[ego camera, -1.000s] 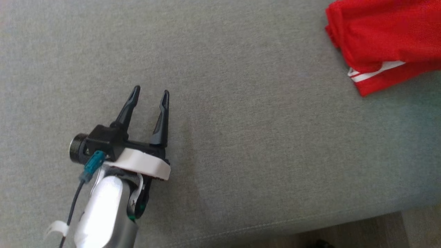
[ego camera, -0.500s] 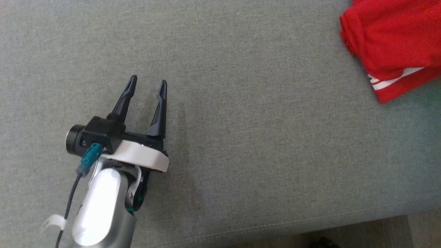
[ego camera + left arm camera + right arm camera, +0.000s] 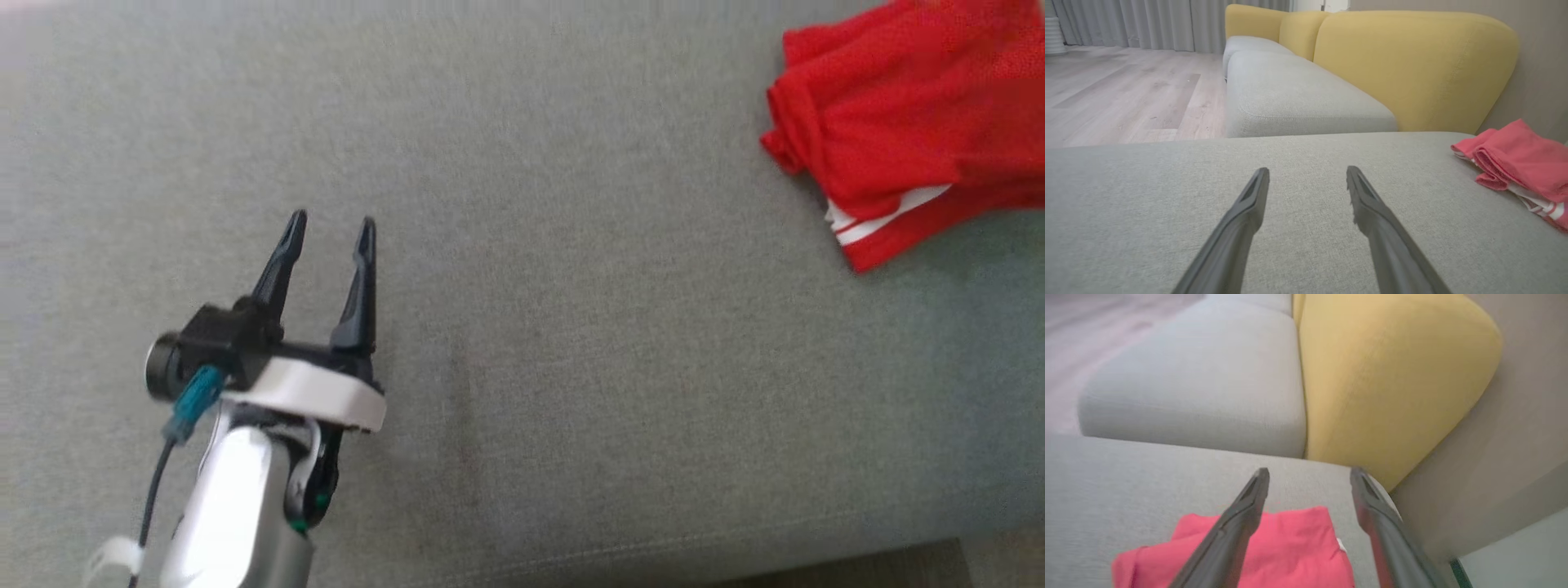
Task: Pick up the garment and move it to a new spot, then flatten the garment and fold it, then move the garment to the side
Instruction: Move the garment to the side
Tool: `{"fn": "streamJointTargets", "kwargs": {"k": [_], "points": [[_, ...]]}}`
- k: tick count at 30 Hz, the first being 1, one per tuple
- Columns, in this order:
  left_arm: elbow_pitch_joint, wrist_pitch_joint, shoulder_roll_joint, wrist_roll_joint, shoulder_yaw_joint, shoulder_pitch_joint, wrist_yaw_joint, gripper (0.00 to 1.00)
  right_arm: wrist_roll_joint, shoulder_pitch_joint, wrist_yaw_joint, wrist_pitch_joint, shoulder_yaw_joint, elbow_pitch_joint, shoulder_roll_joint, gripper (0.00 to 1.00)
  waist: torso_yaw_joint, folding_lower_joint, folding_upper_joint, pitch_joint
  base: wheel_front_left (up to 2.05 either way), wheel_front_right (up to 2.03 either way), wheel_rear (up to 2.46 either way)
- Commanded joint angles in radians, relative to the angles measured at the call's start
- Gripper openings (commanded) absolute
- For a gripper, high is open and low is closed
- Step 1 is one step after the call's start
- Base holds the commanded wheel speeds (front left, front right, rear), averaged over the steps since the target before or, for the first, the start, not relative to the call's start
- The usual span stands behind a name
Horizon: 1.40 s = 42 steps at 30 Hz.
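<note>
**Both grippers open; folded garment rests at the seat's right end.**

The left gripper (image 3: 332,219) hovers spread and empty over the bare grey seat cushion (image 3: 588,343). There is wide free room ahead of it and to its right, and the cushion's front seam (image 3: 653,545) runs close behind its wrist. Well to its right lies the red garment (image 3: 890,139). The right gripper (image 3: 1310,471) hangs above it, fingers parted, holding nothing. Just past those fingertips are the cushion's corner and the yellow backrest (image 3: 1392,375). A fingertip catching the cloth could pull the fold apart or drag it over that edge.
</note>
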<state>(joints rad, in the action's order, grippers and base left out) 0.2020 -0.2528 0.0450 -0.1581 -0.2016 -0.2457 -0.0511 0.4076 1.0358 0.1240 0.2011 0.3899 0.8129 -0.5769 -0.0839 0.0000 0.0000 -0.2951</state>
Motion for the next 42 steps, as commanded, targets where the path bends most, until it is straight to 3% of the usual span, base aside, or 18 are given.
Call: {"fn": "streamJointTargets", "kwargs": {"k": [1, 8, 13, 20, 30, 42], "points": [[-0.037, -0.009, 0.005, -0.009, 0.048, 0.003, 0.007, 1.00, 0.013, -0.041, 0.007, -0.023, 0.000, -0.048, -0.006, 1.00, 0.013, 0.0000, 0.0000, 0.061, 0.00, 0.00, 0.00], [-0.083, -0.009, 0.010, -0.012, 0.116, 0.070, 0.018, 1.00, 0.042, -0.201, 0.007, -0.098, -0.051, -0.258, 0.039, 1.00, 0.032, 0.0000, 0.0000, 0.185, 0.00, 0.00, 0.00], [-0.112, -0.009, 0.010, -0.015, 0.175, 0.110, 0.057, 1.00, 0.047, -0.381, 0.007, -0.097, -0.096, -0.444, 0.084, 1.00, 0.052, 0.0000, 0.0000, 0.243, 0.00, 0.00, 0.00], [-0.114, -0.009, 0.008, -0.007, 0.194, 0.154, 0.075, 1.00, -0.008, -0.633, 0.007, -0.151, -0.189, -0.631, 0.196, 1.00, 0.068, 0.0000, 0.0000, 0.286, 0.00, 0.00, 0.00], [-0.046, -0.009, 0.007, 0.000, 0.200, 0.167, 0.066, 1.00, -0.078, -0.826, 0.007, -0.315, -0.235, -0.602, 0.320, 1.00, 0.080, 0.0000, 0.0000, 0.302, 0.00, 0.00, 0.00], [0.042, -0.009, 0.006, 0.027, 0.220, 0.164, 0.035, 1.00, -0.126, -0.843, 0.007, -0.446, -0.253, -0.432, 0.413, 1.00, 0.094, 0.0000, 0.0000, 0.299, 0.00, 0.00, 0.00]]}}
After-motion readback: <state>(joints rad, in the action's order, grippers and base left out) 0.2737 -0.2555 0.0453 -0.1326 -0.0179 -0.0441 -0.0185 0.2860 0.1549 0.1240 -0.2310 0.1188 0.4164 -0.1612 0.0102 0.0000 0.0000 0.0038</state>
